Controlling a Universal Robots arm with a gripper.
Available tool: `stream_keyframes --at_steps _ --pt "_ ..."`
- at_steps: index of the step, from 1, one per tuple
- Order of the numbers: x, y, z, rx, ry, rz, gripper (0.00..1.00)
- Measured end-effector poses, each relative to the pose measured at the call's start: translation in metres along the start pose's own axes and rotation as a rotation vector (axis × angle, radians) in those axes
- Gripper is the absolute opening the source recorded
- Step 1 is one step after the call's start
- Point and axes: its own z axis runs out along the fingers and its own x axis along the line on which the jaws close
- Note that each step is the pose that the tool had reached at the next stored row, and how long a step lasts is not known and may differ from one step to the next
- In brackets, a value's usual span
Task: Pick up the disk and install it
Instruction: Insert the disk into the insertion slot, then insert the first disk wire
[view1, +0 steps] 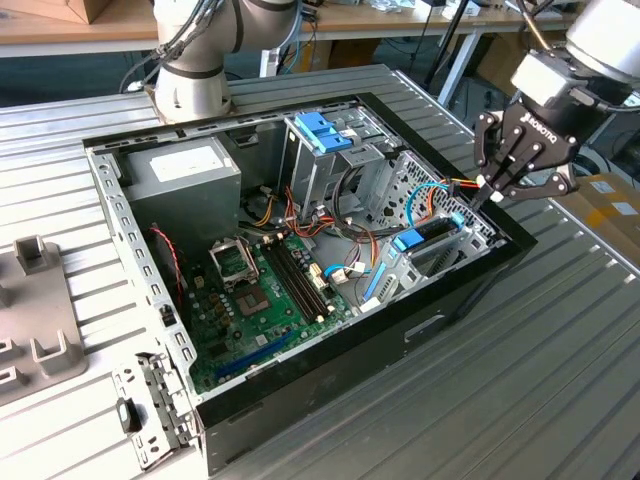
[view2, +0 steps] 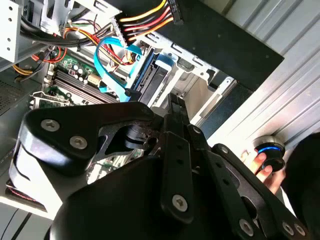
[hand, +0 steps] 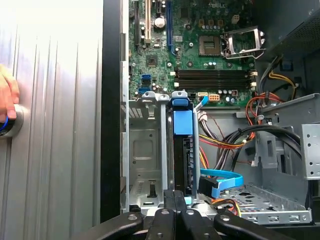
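Fingers closed beside one seated disk.

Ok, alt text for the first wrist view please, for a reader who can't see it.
The gripper sits just over the disk, which stands on edge in a metal drive cage inside an open computer case. Past it lies a green motherboard, with coloured cables alongside. A person's hand rests on a round button on the ribbed table.

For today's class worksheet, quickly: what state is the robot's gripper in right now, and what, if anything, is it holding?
Gripper: over the disk that stands in its bay; closed.
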Motion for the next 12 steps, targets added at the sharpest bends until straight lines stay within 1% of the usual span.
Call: stream_keyframes --at_steps 1,12 --pt "-0.0003 -0.0015 -0.0019 -0.0039 0.0003 0.0 0.1" --pt "-0.0004 -0.0014 -0.0026 -0.0039 0.0003 0.0 0.1"
